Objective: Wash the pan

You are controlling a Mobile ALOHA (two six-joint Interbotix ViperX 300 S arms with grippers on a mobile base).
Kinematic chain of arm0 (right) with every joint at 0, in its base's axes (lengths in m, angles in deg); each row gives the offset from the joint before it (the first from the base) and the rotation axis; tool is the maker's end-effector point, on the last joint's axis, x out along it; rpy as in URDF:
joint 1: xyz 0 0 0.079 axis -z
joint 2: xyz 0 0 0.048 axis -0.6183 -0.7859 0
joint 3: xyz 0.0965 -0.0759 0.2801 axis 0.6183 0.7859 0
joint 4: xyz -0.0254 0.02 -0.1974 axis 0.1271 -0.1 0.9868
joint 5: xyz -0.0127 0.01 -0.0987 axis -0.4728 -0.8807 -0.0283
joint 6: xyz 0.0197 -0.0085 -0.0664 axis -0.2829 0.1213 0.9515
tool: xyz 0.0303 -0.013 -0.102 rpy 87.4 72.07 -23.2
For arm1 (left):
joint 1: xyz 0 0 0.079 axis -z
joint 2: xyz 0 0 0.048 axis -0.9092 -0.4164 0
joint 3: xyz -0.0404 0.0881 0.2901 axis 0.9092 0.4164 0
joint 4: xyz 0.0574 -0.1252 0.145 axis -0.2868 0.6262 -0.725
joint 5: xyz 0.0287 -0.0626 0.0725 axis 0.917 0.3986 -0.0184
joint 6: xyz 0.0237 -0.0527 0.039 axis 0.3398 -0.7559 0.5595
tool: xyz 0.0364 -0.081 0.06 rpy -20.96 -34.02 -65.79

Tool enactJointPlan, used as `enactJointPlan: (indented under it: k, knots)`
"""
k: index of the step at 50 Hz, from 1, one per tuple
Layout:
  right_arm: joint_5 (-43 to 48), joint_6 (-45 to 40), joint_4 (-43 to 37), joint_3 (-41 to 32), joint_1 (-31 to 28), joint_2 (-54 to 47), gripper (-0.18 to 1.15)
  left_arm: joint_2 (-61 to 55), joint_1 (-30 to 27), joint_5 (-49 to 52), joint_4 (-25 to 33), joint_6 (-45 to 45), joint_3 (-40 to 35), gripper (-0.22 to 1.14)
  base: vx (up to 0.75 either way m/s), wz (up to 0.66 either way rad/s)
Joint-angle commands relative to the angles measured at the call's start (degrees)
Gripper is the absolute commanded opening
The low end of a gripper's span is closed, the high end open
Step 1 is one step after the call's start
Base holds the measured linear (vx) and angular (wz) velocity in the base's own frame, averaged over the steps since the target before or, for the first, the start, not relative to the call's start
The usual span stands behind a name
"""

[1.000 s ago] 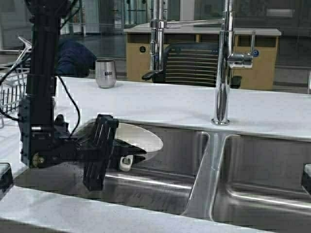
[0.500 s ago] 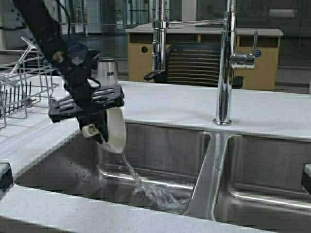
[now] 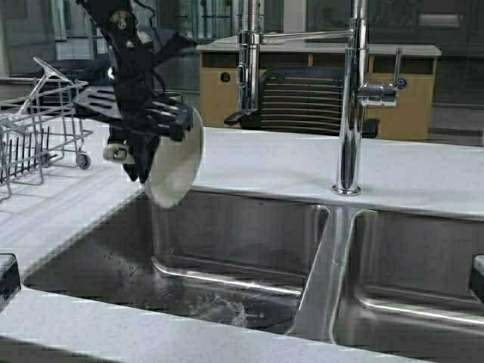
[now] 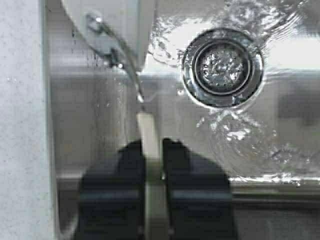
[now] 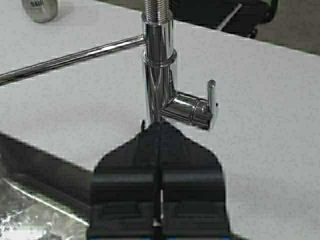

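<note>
- My left gripper (image 3: 125,155) pinches the frying pan (image 3: 175,168) by its handle, tilted on edge above the sink basin (image 3: 227,249) so water drains.
- My right gripper (image 5: 159,220), fingers pressed together, waits near the faucet lever (image 5: 211,102).

The left arm reaches in from the upper left of the high view, raised above the far-left corner of the sink, wrist bent downward. Its left hand (image 4: 152,165) is clamped, both fingers (image 4: 127,165) pressed against the handle of the pan (image 3: 175,162), which hangs tilted on edge. The right hand (image 5: 159,150) has its two fingers pressed together, nothing between them, pointing at the faucet (image 5: 159,65).
</note>
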Motion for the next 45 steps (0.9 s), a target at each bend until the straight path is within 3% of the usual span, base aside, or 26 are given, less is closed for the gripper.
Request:
enactJointPlan:
  k: [1,9,27,45]
  knots:
    - [0.62,-0.09,-0.18,-0.79,0.00,0.44,0.06,1.58,0.70,-1.32,-0.97,1.23,-0.09,0.03,0.00,0.00]
    - [0.62,-0.09,-0.26,-0.79,-0.53,0.44,0.06,6.24,0.00,-0.35,-3.34,7.47,-1.05,0.03,0.00,0.00]
    - [0.62,-0.09,-0.18,-0.88,-0.70,0.26,0.06,18.81,-8.35,2.37,-5.27,15.21,-3.60,0.03,0.00,0.00]
    - [0.62,-0.18,-0.26,-1.14,-0.70,0.00,0.06,24.26,-22.59,5.19,-8.35,21.62,-5.98,0.03,0.00,0.00]
